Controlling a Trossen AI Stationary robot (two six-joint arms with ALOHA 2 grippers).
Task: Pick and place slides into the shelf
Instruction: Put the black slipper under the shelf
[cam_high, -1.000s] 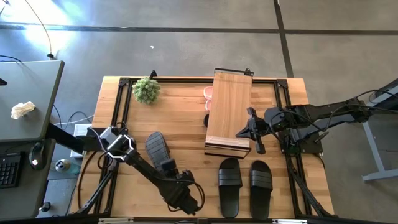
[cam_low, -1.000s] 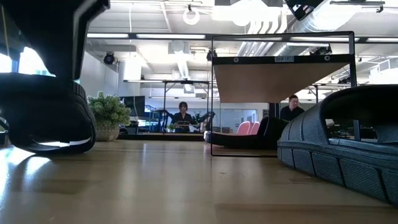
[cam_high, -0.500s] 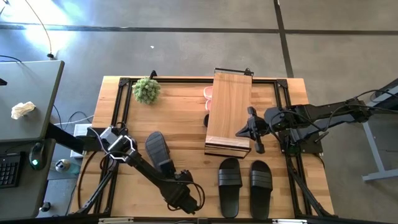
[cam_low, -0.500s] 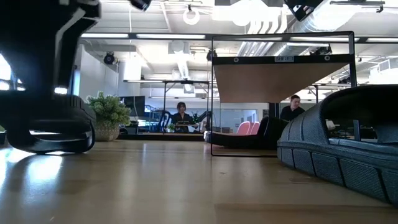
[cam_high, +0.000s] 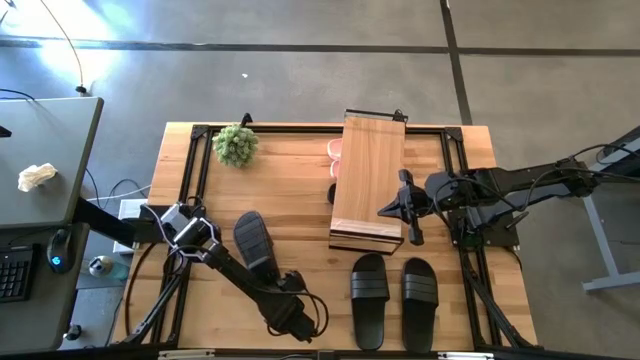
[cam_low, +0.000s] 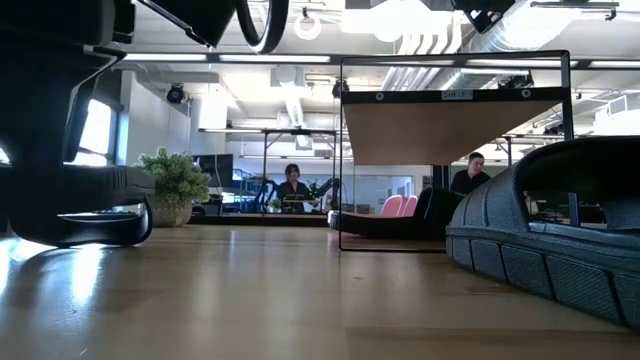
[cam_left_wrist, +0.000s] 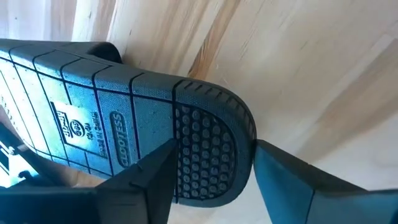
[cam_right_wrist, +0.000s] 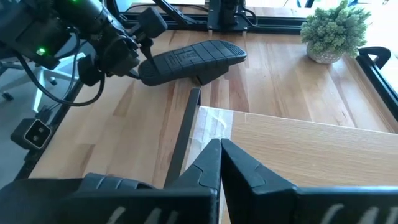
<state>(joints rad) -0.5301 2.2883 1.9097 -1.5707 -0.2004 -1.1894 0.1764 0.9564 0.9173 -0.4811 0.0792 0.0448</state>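
Black slide (cam_high: 254, 243) sole-up, tilted, near table's left front. Black pair (cam_high: 393, 297) side by side, strap-up, flat at front edge, right of centre. Pink pair (cam_high: 334, 150) partly hidden under wood-topped shelf (cam_high: 368, 180), mid-table toward back edge.

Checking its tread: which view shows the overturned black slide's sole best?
The left wrist view: the overturned black ridged-sole slide fills it, studs and label readable. High view shows it small; right wrist, distant and side-on; low view only an edge.

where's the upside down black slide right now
In the high view the overturned black slide lies sole-up on the table's left half, between the plant and the left gripper, left of the shelf.
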